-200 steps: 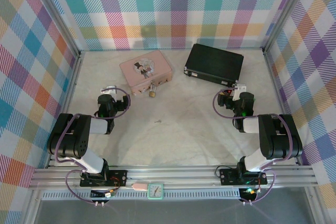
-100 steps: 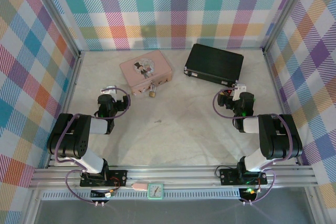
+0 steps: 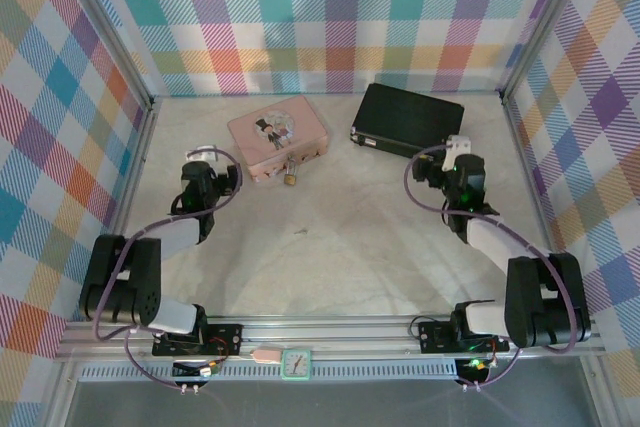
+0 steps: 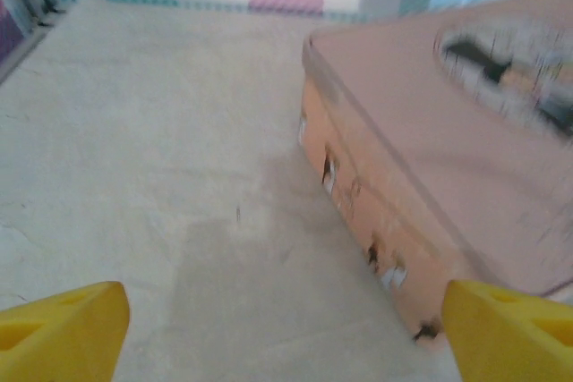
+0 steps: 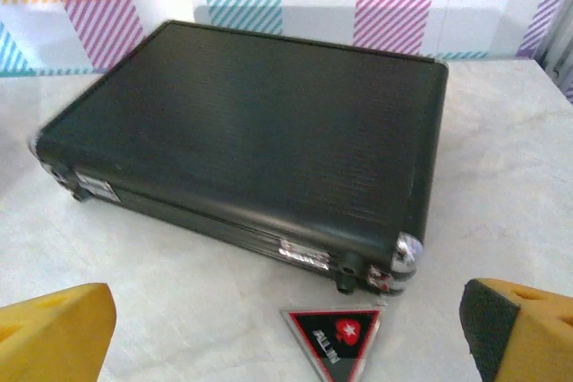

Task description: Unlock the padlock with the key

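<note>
**Both Jaws Open and Empty; Padlock at Pink Box's Near Edge**

Desk layout, overhead view: the pink box (image 3: pixel 277 135) lies at 11 o'clock from the centre of the desk (image 3: pixel 360 267). The black case (image 3: pixel 408 122) lies at 1 o'clock. The two are apart, both close to the plaid back wall (image 3: pixel 330 17).

Task item: the padlock (image 3: pixel 290 178) is a tiny brass-coloured body. It sits at the 6 o'clock edge of the pink box, against the box's front wall. Whether its shackle passes through the box's clasp cannot be determined at this size. A small dark item (image 3: pixel 300 233) lies alone on the bare desk, at 6 o'clock from the padlock and well apart from it. It is too small to identify.

Left jaws: wide open, holding nothing. In the left wrist view the yellow fingertips (image 4: pixel 63 333) stand at opposite lower corners with bare desk between them. The pink box fills the 2 o'clock area of that view, and one fingertip is near its corner. Contact cannot be confirmed. Overhead, the left arm (image 3: pixel 190 217) reaches to 9 o'clock of the pink box.

Right jaws: wide open, holding nothing. In the right wrist view the yellow fingertips (image 5: pixel 54 333) flank bare desk. A red-and-black triangular tag (image 5: pixel 333 337) lies between them, just at 6 o'clock from the black case's front corner. Overhead, the right arm (image 3: pixel 490 237) ends at 5 o'clock of the black case.
</note>
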You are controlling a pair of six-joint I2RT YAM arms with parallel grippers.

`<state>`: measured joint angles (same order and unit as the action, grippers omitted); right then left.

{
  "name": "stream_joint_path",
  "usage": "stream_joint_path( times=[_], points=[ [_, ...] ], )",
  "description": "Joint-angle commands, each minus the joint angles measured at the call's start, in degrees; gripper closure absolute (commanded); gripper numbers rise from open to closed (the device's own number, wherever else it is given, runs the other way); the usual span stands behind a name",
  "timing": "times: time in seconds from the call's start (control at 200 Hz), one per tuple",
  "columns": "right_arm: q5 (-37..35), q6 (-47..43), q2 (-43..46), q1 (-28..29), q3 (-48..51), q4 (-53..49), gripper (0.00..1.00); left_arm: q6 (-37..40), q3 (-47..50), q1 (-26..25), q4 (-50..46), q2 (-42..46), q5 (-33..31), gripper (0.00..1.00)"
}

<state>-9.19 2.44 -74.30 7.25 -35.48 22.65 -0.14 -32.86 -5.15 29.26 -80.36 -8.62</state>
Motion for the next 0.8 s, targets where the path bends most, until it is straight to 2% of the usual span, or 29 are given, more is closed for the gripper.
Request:
stream_joint_path(
  times=[0.0, 0.16, 0.38, 0.57, 0.715, 0.795],
  points=[
    [0.1, 4.9, -0.1, 4.5, -6.9, -16.8, 0.01, -6.8, -3.1, -0.4, -7.1, 4.8, -1.7, 0.01],
    [4.0, 10.3, -2.4, 13.6, -15.0, -31.4, 0.02, -18.5, -7.5, -1.0, -14.9, 7.1, 3.3, 0.00],
    [13.3, 17.5, -9.2, 24.9, -24.7, -47.3, 0.16, -30.4, -5.9, -1.3, -20.6, 8.4, 9.1, 0.00],
    [18.0, 16.6, -17.7, 35.6, -32.5, -55.1, 0.30, -32.3, -3.1, -1.5, -21.5, 9.8, 15.6, 0.00],
    [17.2, 14.3, -25.5, 41.7, -39.6, -59.9, 0.44, -31.9, -2.0, -1.6, -22.9, 10.4, 15.2, 0.00],
    [16.6, 14.2, -29.3, 43.5, -42.3, -60.6, 0.47, -31.9, -1.6, -1.5, -22.9, 10.7, 14.3, 0.00]
  ],
)
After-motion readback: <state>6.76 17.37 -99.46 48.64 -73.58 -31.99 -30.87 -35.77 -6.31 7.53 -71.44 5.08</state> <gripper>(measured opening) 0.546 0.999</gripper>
